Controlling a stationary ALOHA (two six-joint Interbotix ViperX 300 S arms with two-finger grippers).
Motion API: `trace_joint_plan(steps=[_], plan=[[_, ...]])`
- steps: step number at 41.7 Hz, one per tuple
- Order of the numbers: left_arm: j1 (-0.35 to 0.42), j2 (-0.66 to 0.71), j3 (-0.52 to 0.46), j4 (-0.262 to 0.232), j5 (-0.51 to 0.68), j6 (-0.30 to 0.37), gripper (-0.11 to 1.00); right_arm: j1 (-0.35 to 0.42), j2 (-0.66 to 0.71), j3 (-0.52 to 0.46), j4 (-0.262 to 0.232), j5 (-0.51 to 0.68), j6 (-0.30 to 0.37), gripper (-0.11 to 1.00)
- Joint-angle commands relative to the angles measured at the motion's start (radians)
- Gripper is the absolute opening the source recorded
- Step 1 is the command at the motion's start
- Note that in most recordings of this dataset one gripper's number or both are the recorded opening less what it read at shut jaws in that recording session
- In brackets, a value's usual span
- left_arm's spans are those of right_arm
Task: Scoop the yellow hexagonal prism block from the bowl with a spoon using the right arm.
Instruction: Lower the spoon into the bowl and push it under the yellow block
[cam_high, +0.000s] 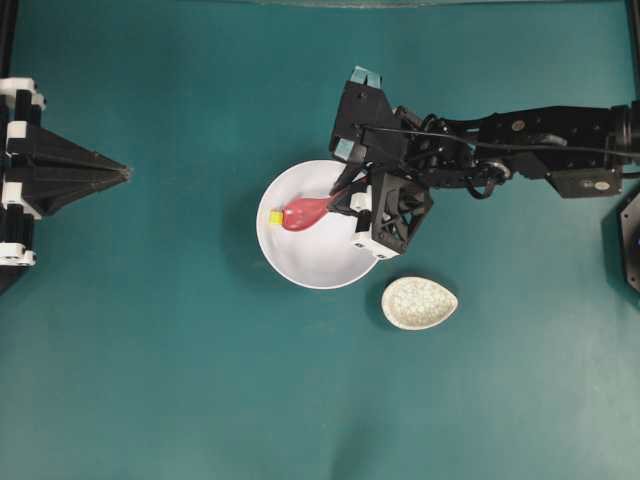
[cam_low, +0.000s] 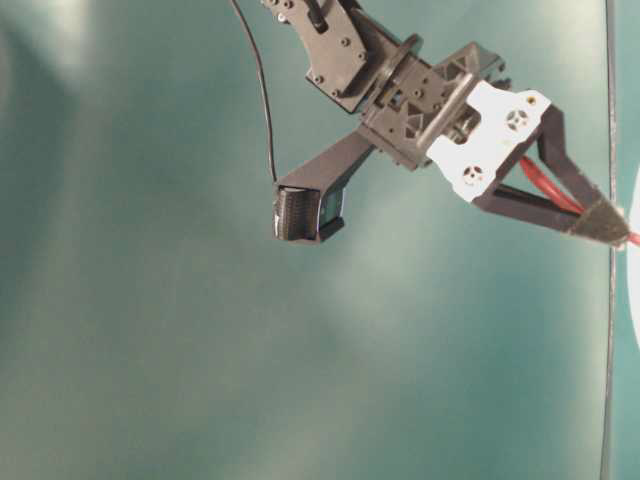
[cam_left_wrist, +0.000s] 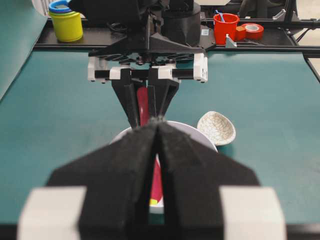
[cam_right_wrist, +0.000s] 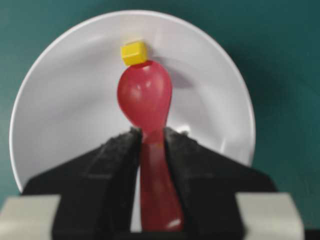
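Observation:
The white bowl (cam_high: 300, 275) sits mid-table. My right gripper (cam_high: 340, 197) reaches over its right rim, shut on the handle of the red-pink spoon (cam_high: 303, 212). In the right wrist view the fingers clamp the spoon (cam_right_wrist: 145, 97) at its neck, and the scoop lies inside the bowl (cam_right_wrist: 65, 100). The tiny yellow block (cam_right_wrist: 134, 53) rests on the bowl floor, touching the scoop's far tip, not inside the scoop. Seen from overhead, the yellow block (cam_high: 275, 216) is near the bowl's left wall. My left gripper (cam_high: 125, 173) is far left, shut and empty, pointing at the bowl (cam_left_wrist: 195, 134).
A small speckled teardrop dish (cam_high: 419, 303) lies just right of and below the bowl. In the left wrist view, a yellow cup (cam_left_wrist: 66, 22), a red cup (cam_left_wrist: 226, 27) and a roll of tape (cam_left_wrist: 252, 31) stand on the rail beyond the table's far edge.

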Motion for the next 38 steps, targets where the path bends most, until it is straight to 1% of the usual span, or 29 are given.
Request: trace_joint_plan(steps=[1,9,18,31,33,38], plan=[[0.002,0.005,-0.02,0.003,-0.005,0.003,0.0,-0.002,-0.015,-0.023,0.006,-0.021,-0.002,0.24],[0.002,0.005,-0.021,0.005,-0.005,0.003,0.0,-0.002,-0.015,-0.023,0.037,-0.044,0.014,0.24],[0.002,0.005,-0.021,0.003,-0.005,0.003,0.0,0.0,-0.017,-0.02,0.037,-0.046,0.058,0.24],[0.002,0.005,-0.02,0.003,-0.005,0.003,0.0,0.02,-0.017,-0.018,0.041,-0.094,0.071,0.24],[0.002,0.005,-0.02,0.003,-0.005,0.003,0.0,0.021,-0.017,-0.018,0.043,-0.097,0.072,0.22],[0.002,0.005,-0.02,0.003,0.005,0.002,0.0,0.026,-0.018,-0.015,0.041,-0.1,0.086,0.22]])
